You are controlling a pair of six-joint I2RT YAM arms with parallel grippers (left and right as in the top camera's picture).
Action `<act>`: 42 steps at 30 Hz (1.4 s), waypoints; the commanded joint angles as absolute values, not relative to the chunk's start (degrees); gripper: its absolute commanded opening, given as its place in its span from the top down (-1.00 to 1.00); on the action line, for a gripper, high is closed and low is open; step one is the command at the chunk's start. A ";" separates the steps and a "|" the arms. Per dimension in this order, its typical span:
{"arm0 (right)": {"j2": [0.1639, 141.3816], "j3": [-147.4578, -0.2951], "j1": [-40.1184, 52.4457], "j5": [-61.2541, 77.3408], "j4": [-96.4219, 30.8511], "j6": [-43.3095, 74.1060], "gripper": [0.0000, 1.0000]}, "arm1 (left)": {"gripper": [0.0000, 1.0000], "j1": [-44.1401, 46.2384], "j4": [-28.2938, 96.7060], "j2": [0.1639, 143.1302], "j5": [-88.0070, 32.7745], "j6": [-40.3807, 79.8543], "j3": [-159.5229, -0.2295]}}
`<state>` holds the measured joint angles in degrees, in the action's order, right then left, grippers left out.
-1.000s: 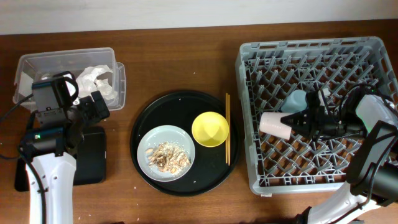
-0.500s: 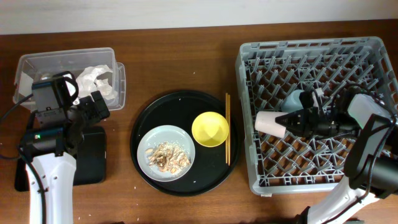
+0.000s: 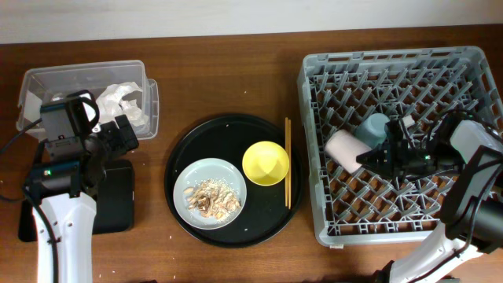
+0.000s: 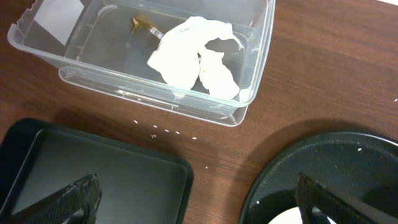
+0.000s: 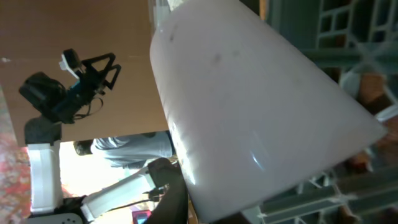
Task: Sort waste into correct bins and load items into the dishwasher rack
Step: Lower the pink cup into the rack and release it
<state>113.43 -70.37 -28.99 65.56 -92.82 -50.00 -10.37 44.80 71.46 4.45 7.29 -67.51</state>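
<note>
The dishwasher rack (image 3: 393, 56) fills the right end of the desk. The pink cup (image 3: 343, 149) lies on its side on the pegs in the rack's left half, and the light-blue cup (image 3: 375, 127) is just beside it towards the far edge. The pink cup's long axis runs roughly left to right, its left end tipped a little towards the far edge; which end is the mouth cannot be told. The right gripper (image 3: 368, 157) reaches in from the right edge with its tips at the cup's right end. The wrist view is filled by the cup's pale side (image 5: 249, 106), so whether the fingers grip it cannot be told.

At mid-desk a round black tray (image 3: 181, 149) carries the grey plate (image 3: 226, 174) with the food scraps (image 3: 211, 196) heaped on it. The yellow bowl (image 3: 266, 163) sits to the right of the plate. The chopsticks (image 3: 287, 161) lie along the tray's right rim, pointing from far edge to near edge.

At the far left corner the clear tub (image 4: 255, 74) holds the crumpled wrapper (image 4: 196, 56). The tub's white label (image 4: 56, 15) shows no readable writing. The shallow black tray (image 4: 93, 168) lies nearer the near edge, with pale crumbs (image 4: 165, 130) on the wood between it and the tub. The left gripper (image 4: 196, 199) hangs over this spot, fingers spread wide, holding nothing
</note>
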 commanded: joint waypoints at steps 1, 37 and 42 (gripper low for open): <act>114.08 -71.18 -29.78 59.09 -88.77 -43.18 0.85 | -0.98 -10.66 44.71 71.07 4.05 6.81 -67.59; 92.84 -71.37 3.31 2.20 -52.10 17.02 0.92 | -0.99 -10.68 44.71 71.07 4.05 6.81 -67.59; 92.79 -79.18 3.31 -3.73 -68.79 19.16 0.92 | -0.98 -10.66 44.69 71.07 4.05 6.81 -67.59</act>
<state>92.97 -74.76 3.20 1.26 -62.72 16.97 -10.37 44.86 71.46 4.45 7.29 -67.51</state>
